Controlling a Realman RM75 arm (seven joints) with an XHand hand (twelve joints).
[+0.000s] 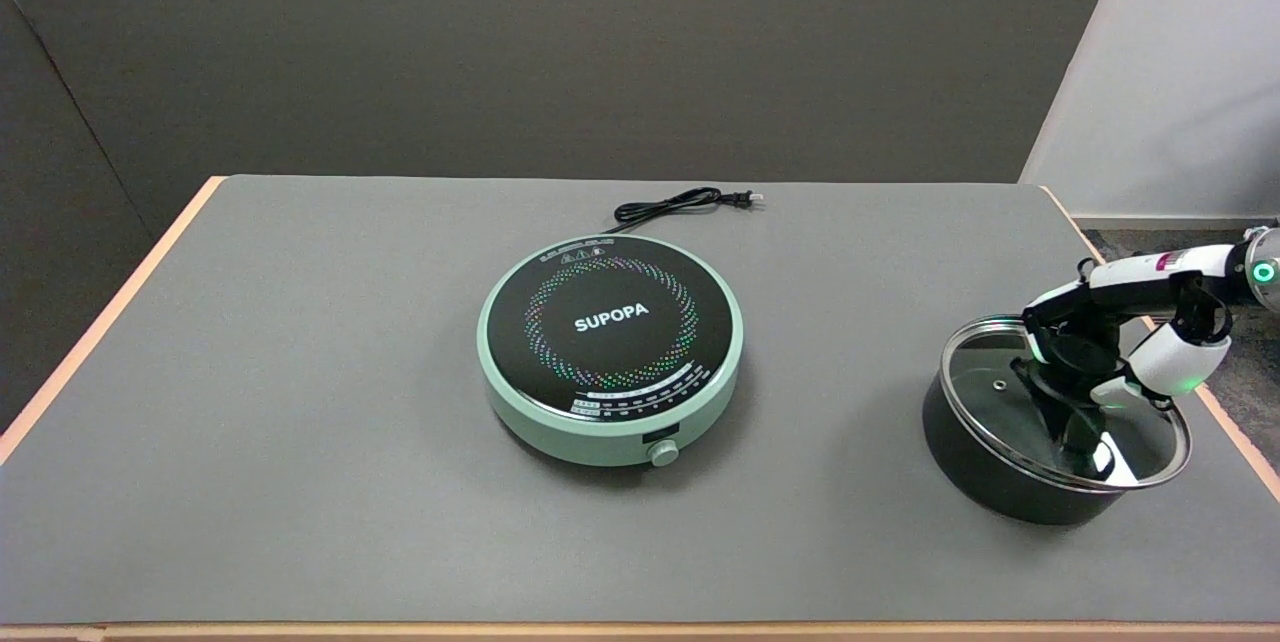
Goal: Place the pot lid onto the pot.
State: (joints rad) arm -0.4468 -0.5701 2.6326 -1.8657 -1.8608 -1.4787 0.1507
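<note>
Near the table's [300, 342] right edge, my right hand [1085, 372] hovers over the black pot [960, 452], its fingers clamped on the glass pot lid [990, 372] at the knob. The lid rests on the pot's rim, slightly tilted. I judge placement nearly done; next I must seat it level, then let go. A green induction cooker [611, 347] sits mid-table.

We read this as a lab or test room, not a home kitchen. The table [300, 372] has a plain grey mat with bare wood edges and stands against dark grey panel walls [500, 42], with a white wall [1180, 72] at the right. A mint-green induction cooker [610, 347] marked SUPOPA sits mid-table, its black cord [680, 205] coiled and unplugged behind it. A staged setup.
</note>
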